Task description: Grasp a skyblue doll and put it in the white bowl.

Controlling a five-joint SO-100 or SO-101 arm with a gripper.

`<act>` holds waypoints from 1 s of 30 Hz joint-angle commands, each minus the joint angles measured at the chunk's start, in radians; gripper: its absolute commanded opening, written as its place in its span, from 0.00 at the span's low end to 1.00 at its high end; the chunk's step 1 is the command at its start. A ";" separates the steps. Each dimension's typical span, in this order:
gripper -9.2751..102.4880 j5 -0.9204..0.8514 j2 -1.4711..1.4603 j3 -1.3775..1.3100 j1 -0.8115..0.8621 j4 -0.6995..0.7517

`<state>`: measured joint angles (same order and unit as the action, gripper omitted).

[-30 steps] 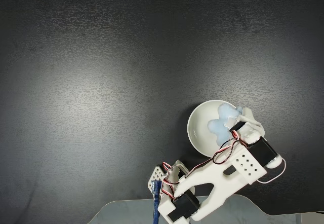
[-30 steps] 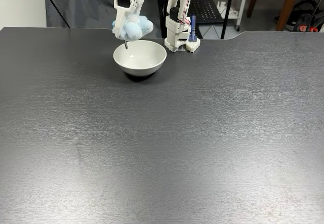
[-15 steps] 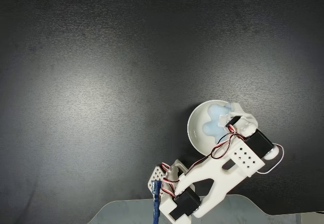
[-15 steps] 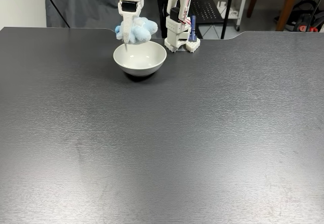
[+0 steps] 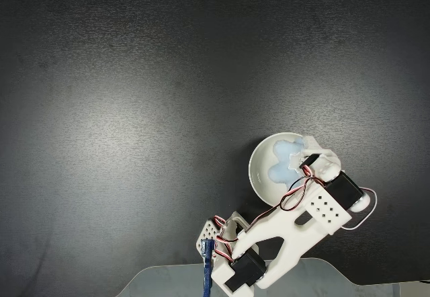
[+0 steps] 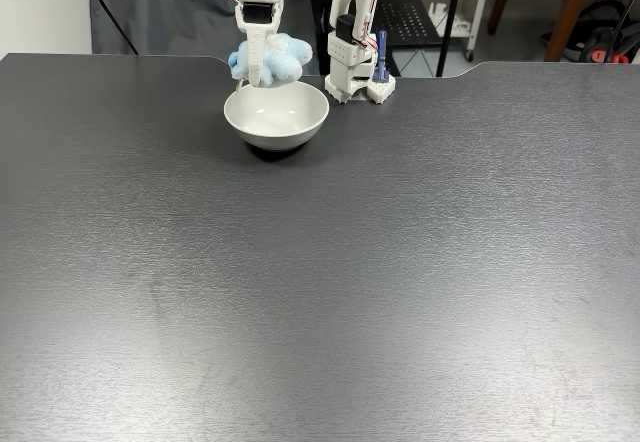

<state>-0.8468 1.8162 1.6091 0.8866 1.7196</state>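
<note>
The skyblue doll (image 6: 278, 58) hangs just above the far rim of the white bowl (image 6: 276, 134) in a fixed view from the front. My gripper (image 6: 257, 74) is shut on it, fingers pointing down. In a fixed view from above, the doll (image 5: 283, 164) lies over the bowl's (image 5: 259, 176) inside, toward its right half. There the gripper (image 5: 302, 160) reaches in from the lower right and covers the bowl's right rim. The bowl rests on the black table, with nothing else in it that I can see.
The arm's base (image 6: 358, 80) stands just right of the bowl at the table's far edge, with a blue part beside it. From above, the base (image 5: 222, 246) sits at the bottom edge by a grey plate (image 5: 161, 280). Wide bare black tabletop spreads elsewhere.
The gripper has turned, moving the doll a little further over the bowl. Over the last half second it has hardly moved.
</note>
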 commanded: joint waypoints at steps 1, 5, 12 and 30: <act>0.50 -0.008 0.009 -0.005 -0.015 0.054; 0.59 -0.008 0.008 -0.005 -0.014 0.054; 0.72 -0.008 0.008 -0.006 -0.006 0.054; 0.72 0.110 0.179 -0.614 -0.276 -0.034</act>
<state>-0.8053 1.8684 1.2333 0.7655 1.7027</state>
